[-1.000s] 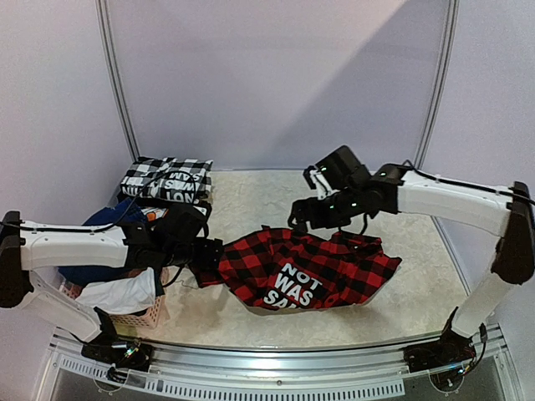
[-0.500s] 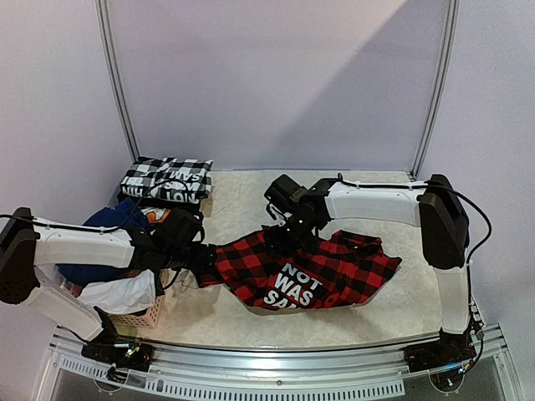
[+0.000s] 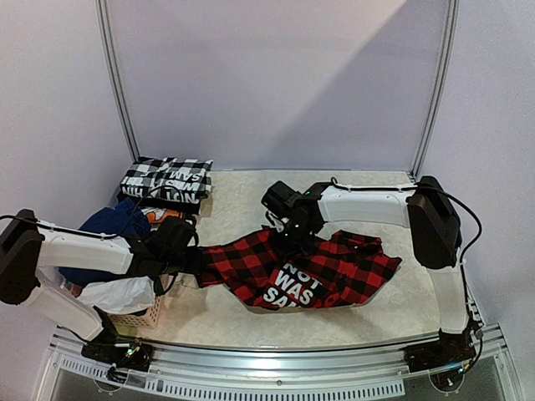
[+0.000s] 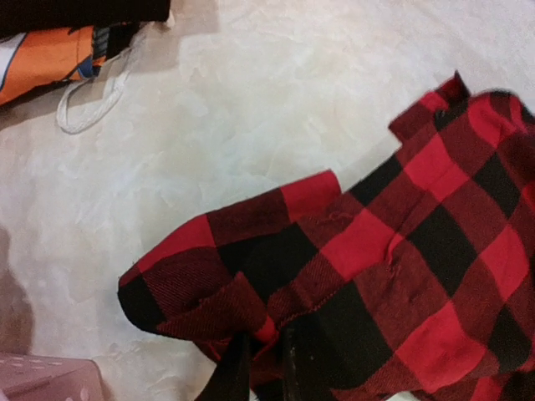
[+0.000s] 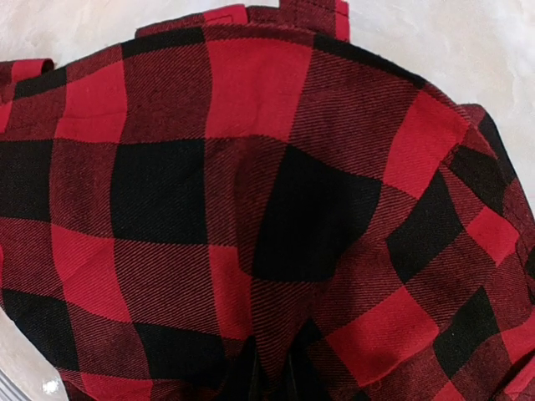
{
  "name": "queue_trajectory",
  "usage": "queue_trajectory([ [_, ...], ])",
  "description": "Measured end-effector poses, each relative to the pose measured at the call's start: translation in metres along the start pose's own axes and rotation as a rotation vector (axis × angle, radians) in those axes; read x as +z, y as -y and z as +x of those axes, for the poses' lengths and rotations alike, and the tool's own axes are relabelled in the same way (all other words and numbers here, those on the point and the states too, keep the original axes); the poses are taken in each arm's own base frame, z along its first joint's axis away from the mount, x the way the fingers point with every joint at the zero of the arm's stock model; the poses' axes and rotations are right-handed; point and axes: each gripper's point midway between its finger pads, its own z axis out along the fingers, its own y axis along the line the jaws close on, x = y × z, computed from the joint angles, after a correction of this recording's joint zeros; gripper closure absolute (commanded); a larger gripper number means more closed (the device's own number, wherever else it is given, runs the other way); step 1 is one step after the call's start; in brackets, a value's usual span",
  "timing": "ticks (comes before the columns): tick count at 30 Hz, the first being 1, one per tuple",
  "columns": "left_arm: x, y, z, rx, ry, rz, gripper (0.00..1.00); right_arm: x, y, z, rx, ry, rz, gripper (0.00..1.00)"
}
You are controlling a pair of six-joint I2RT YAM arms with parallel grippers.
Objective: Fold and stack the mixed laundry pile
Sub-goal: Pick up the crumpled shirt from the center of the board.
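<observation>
A red-and-black plaid shirt [image 3: 334, 263] with white "NOT WAS" lettering lies spread on the table's middle. My left gripper [image 3: 199, 261] is shut on its left end, a fold of plaid [image 4: 267, 322] pinched between the fingers [image 4: 236, 372]. My right gripper [image 3: 294, 236] presses down on the shirt's middle, shut on a ridge of the cloth [image 5: 284, 334]. More of the mixed laundry pile, navy [image 3: 109, 225] and white [image 3: 117, 296] pieces, sits in the basket at left.
A pink lattice basket [image 3: 146, 316] stands at the near left. A folded black-and-white check garment [image 3: 167, 180] lies at the back left, with an orange piece [image 4: 50, 54] and a white cord [image 4: 92, 113] near it. Metal frame posts [image 3: 117, 83] stand behind.
Both grippers closed on the plaid shirt. The right arm swung left and down onto its middle. The left gripper slid slightly left with the shirt's end.
</observation>
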Motion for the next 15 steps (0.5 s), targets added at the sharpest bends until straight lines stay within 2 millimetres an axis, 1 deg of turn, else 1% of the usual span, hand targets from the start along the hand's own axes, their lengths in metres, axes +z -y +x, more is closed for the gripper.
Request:
queue_trajectory([
  [3,0.000,0.006,-0.012,-0.009,0.047,0.026,1.00,-0.007,0.004,-0.001,-0.008,0.007,0.023,0.91],
  [6,-0.004,0.010,-0.021,-0.019,0.079,0.044,1.00,-0.026,0.011,-0.006,-0.019,0.034,0.058,0.91],
  [8,-0.010,0.012,-0.031,-0.025,0.107,0.059,1.00,-0.048,0.016,-0.013,-0.024,0.071,0.084,0.91],
  [10,-0.022,0.017,-0.046,-0.034,0.153,0.084,1.00,-0.074,0.021,-0.025,-0.024,0.123,0.101,0.92],
  [14,-0.057,0.027,-0.090,-0.060,0.273,0.144,1.00,-0.135,0.031,-0.053,-0.015,0.256,0.130,0.94],
  [15,-0.070,0.029,-0.103,-0.066,0.309,0.161,1.00,-0.150,0.035,-0.060,-0.010,0.290,0.137,0.95],
])
